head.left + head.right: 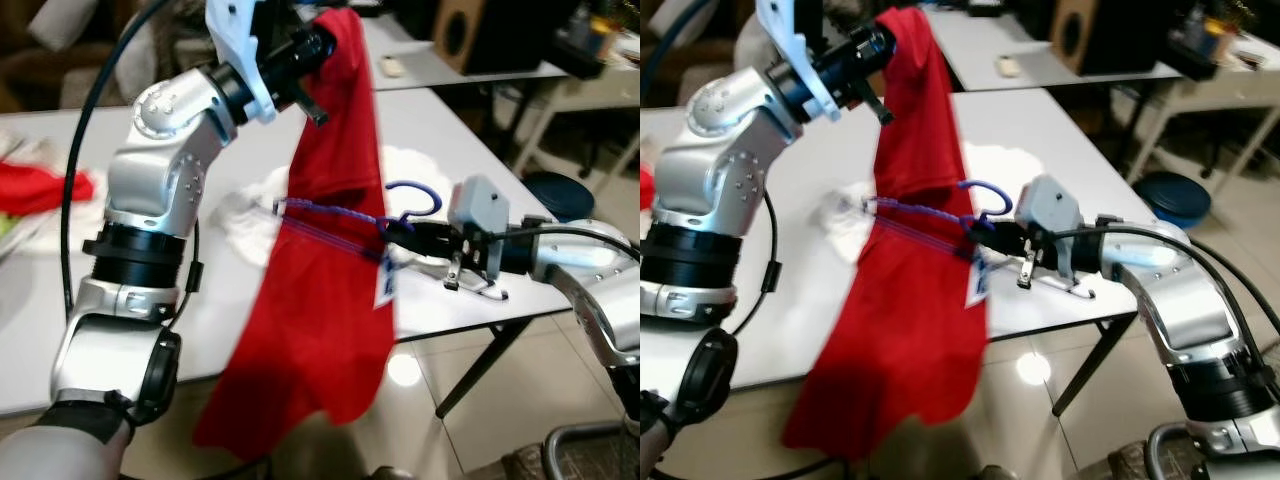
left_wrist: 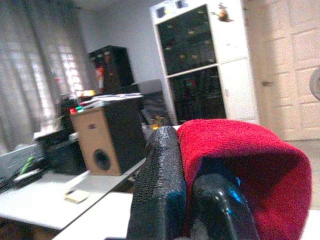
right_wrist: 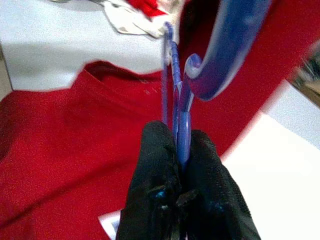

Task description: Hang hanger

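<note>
A red shirt [image 1: 325,300] hangs in the air from my raised left gripper [image 1: 318,42], which is shut on its top end; the black fingers [image 2: 160,190] pinch the red cloth [image 2: 240,165]. A blue wire hanger [image 1: 350,215] lies across the shirt at mid-height, its hook [image 1: 415,195] curling up to the right. My right gripper [image 1: 400,235] is shut on the hanger [image 3: 176,100] just below the hook, with the fingertips [image 3: 160,165] closed on the blue wire. The shirt's lower end drops below the table's front edge.
A white table [image 1: 240,160] lies under both arms, with white cloth [image 1: 250,215] behind the shirt and red cloth [image 1: 40,185] at the far left. A second table [image 1: 470,70] with a speaker [image 1: 465,30] stands behind. Tiled floor [image 1: 480,420] and a blue bin [image 1: 560,190] are to the right.
</note>
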`<state>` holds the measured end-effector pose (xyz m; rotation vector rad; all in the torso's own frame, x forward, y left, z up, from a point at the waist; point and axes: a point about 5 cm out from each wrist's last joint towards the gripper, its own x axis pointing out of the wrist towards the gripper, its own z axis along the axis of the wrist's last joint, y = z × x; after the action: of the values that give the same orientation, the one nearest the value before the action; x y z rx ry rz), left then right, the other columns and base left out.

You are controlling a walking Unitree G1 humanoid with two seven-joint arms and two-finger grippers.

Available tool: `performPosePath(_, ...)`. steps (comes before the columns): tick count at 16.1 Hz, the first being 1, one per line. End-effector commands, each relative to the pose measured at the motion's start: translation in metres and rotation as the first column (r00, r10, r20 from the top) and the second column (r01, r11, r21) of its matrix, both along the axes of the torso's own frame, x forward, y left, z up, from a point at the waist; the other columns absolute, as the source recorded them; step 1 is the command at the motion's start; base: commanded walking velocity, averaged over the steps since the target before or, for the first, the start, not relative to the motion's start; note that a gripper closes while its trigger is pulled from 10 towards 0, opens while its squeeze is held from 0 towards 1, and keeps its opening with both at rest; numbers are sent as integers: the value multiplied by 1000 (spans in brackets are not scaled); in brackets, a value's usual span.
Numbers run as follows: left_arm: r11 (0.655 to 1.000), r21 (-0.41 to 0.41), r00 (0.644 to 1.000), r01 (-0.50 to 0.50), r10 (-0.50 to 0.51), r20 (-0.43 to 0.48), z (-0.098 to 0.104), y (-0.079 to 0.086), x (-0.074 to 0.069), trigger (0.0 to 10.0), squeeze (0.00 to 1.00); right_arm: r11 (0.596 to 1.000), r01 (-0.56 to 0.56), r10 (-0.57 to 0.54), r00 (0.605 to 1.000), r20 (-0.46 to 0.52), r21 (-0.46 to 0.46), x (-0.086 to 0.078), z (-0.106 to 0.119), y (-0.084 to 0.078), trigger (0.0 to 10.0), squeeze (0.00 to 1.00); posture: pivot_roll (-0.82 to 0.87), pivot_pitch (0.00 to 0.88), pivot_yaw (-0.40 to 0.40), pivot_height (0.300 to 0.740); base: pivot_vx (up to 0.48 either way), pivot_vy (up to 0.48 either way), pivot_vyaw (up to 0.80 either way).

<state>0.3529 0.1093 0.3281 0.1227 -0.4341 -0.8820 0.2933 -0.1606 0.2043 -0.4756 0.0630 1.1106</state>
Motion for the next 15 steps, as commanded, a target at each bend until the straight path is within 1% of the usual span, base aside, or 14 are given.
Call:
performPosePath(1,1000,-14,1000,3,-3,30,9,2,-3,10000,0,1000,-1,1,1000,9,-5,0,0,1,10000,0,-123,0,-13,740,0,0,0)
performPosePath(2,1000,-14,1000,3,-3,30,9,2,-3,10000,0,1000,-1,1,1000,9,-5,0,0,1,10000,0,-123,0,-13,740,0,0,0)
performPosePath(3,999,-27,999,32,-31,41,12,1,-7,10000,0,999,31,-30,999,22,-23,9,1,0,10000,0,-122,0,-14,740,0,0,0)
performPosePath(4,985,-158,991,72,-54,121,45,8,-14,10000,0,973,224,-229,937,265,48,52,54,-10,10000,0,-126,0,-8,740,0,0,0)
performPosePath(5,923,-366,969,123,-32,245,91,25,-25,10000,0,877,337,-473,727,497,342,81,155,-19,10000,0,-130,0,-10,740,0,0,0)
performPosePath(6,885,-450,963,122,5,270,105,35,-27,10000,0,847,305,-518,656,549,435,79,187,-21,10000,0,-130,0,-10,740,0,0,0)
performPosePath(7,857,-509,958,84,71,277,110,45,-27,10000,0,852,250,-506,621,599,460,73,206,-22,10000,0,-129,0,-14,740,0,0,0)
performPosePath(8,852,-518,956,72,89,279,110,48,-28,10000,0,860,241,-494,615,614,451,72,207,-22,10000,0,-130,0,-15,740,0,0,0)
performPosePath(9,844,-533,964,60,91,252,107,48,-28,10000,0,879,251,-464,643,609,405,77,195,-20,10000,0,-130,0,-17,740,0,0,0)
performPosePath(11,869,-493,969,36,89,229,97,45,-26,10000,0,911,258,-408,691,597,323,82,170,-17,10000,0,-130,0,-18,740,0,0,0)
performPosePath(12,905,-425,980,-35,114,161,77,33,-16,10000,0,951,228,-306,784,540,208,88,126,-12,10000,0,-134,0,-12,740,0,0,0)
performPosePath(13,921,-381,985,-84,135,109,63,25,-8,10000,0,970,199,-243,840,485,143,85,97,-11,10000,0,-133,0,-12,740,0,0,0)
performPosePath(14,933,-338,987,-120,148,59,49,17,-3,10000,0,980,172,-200,882,427,104,80,75,-11,10000,0,-133,0,-10,740,0,0,0)
performPosePath(15,954,-228,980,-197,194,-37,20,4,8,10000,0,988,139,-155,929,337,70,69,40,-15,10000,0,-133,0,-8,740,0,0,0)
